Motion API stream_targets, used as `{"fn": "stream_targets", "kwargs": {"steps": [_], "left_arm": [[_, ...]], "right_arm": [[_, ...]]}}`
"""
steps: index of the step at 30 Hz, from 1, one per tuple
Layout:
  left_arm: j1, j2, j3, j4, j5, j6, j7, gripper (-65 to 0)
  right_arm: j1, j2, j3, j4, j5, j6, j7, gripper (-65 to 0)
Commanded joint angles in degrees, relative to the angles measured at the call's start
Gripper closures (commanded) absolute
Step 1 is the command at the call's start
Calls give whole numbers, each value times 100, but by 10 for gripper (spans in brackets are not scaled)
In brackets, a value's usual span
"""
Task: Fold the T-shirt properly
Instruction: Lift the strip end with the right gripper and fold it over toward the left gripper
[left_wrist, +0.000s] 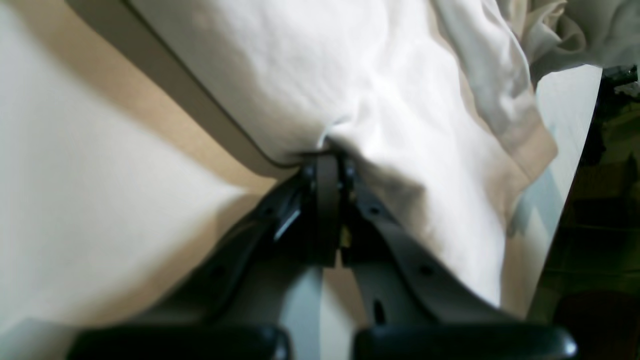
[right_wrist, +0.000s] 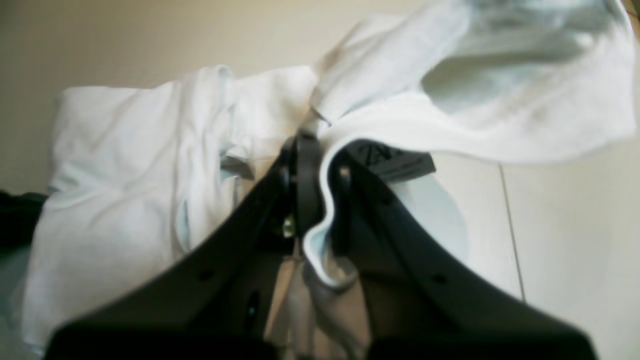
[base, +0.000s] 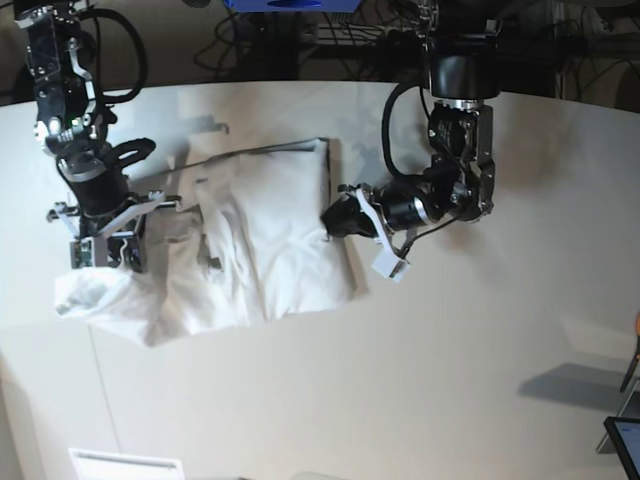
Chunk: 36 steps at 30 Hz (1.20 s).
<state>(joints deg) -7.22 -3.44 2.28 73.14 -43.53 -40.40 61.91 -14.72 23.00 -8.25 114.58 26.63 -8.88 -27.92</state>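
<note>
Both grippers are clamped on the T-shirt (base: 260, 235), which lies rumpled left of centre on the table (base: 450, 380): left gripper (base: 330, 220) pinches its right edge, right gripper (base: 105, 255) a bunched end at far left. Mid-fold. Next probably needs the right gripper shifting its end and letting go, the left holding still.

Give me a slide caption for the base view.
Both grippers, left gripper and right gripper, pinch opposite edges of the wrinkled white cotton T-shirt.

You are looking at one white T-shirt (base: 260, 240) lying at the centre left of the base view, on one off-white table (base: 450, 380). Two grippers are showing: the left gripper (base: 335, 220) at centre and the right gripper (base: 105, 255) at left.
</note>
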Motion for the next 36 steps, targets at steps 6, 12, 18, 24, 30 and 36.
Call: {"fn": "stream_targets", "kwargs": {"steps": [6,12,18,24,30,36], "left_arm": [[-126,32,13,13,129,40,99,0],[-196,102,22,13,129,40,99,0],[-205,111,22,13,129,40,108,0],[-205,129,22,13,129,40,108,0],[-205,155,22,13,129,40,108,0],[-205,226,22,13,129,40,108,0]], "right_arm": [[298,104,-138,106,-13,31,203,-1],[509,7,-727,98,-1032,31,-87,-1],[571,-388,-1087,98,-1991,31,-386,-1],[580,-450,-1544,98,-2562,31,-412,-1],[589,-459,-1650,98,-2580,31,-421,-1],[589,-511,-1685,98,-2589,31,-421,-1]]}}
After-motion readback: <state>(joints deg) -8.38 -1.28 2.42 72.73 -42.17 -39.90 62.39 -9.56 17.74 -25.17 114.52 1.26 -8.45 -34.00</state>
